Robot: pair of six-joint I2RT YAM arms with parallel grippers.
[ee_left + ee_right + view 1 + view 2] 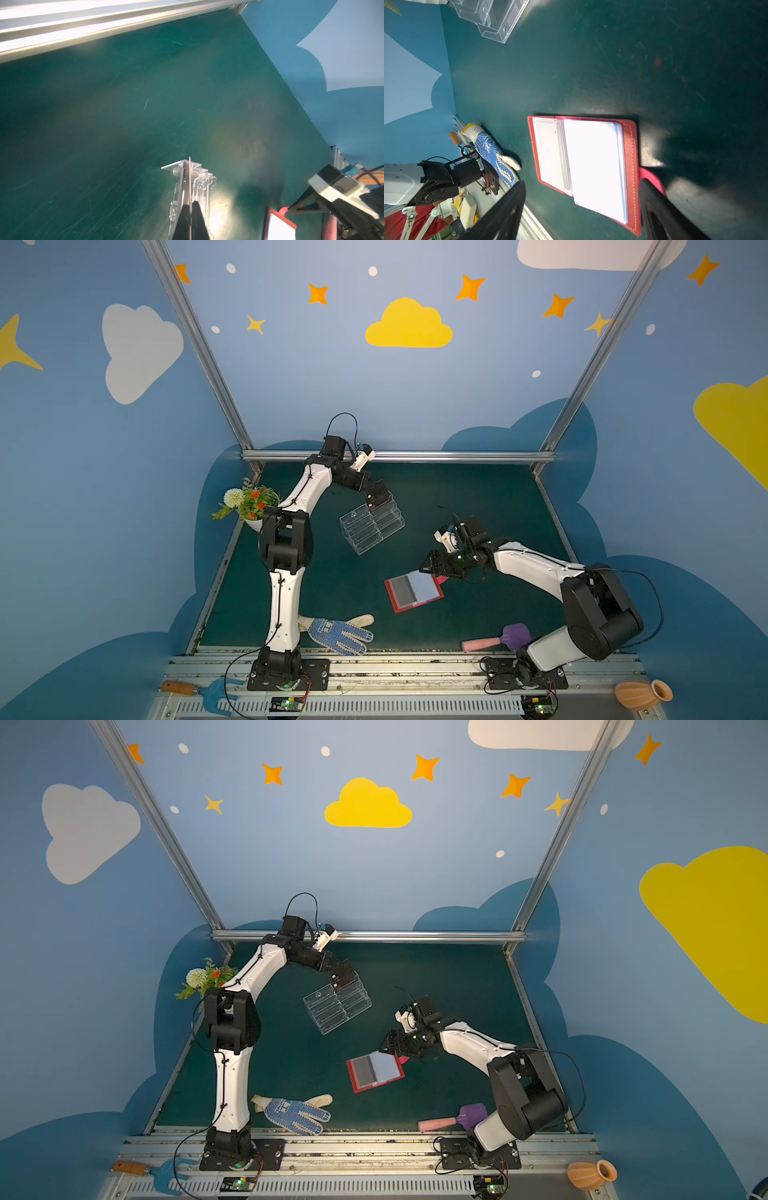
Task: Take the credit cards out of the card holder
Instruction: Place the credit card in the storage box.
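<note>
1. On the robot's side of the back rail, the dark green table [478,506] carries most things. The two arms reach in from the near edge.
2. A clear acrylic stand [372,526] sits left of the table's middle with its stepped tiers empty, well apart from the wallet.
3. The card holder [413,593] lies open and flat right of centre, red cover down and pale sleeves facing up. Its strap pokes out on the side toward the right arm.
4. The right gripper [581,182] hangs over that strap-side edge with its fingers spread wide. In the right wrist view the card holder lies between and just ahead of them. One finger [654,199] overlaps the strap, but I cannot tell if they touch.
5. The left gripper [190,204] is over the back tiers of the stand, far from the card holder. Its fingers are pressed together, pinching a card.
6. That credit card [379,497] is dark with tiny light marks, and the left wrist view shows it edge-on, above the stand.
</note>
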